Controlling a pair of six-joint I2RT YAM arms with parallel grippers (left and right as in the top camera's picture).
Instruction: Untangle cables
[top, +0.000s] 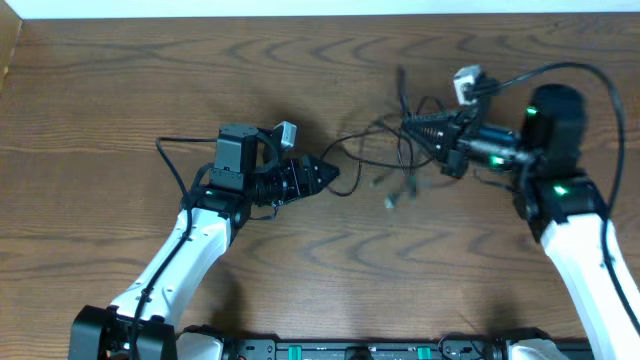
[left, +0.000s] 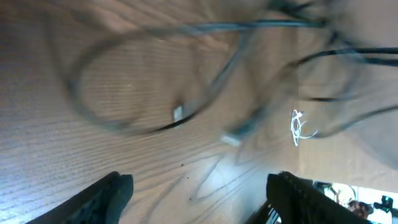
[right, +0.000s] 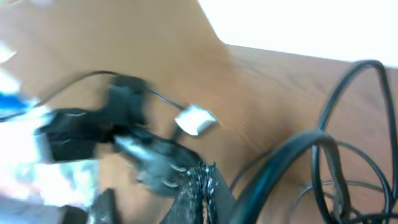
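Black cables (top: 385, 150) trail tangled from the closed right pincer (top: 408, 122).

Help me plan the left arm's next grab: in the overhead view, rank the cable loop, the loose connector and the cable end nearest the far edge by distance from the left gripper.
1. cable loop, just beside the left gripper tips.
2. loose connector, farther right, slightly toward the robot.
3. cable end, farthest, right and toward the far edge.
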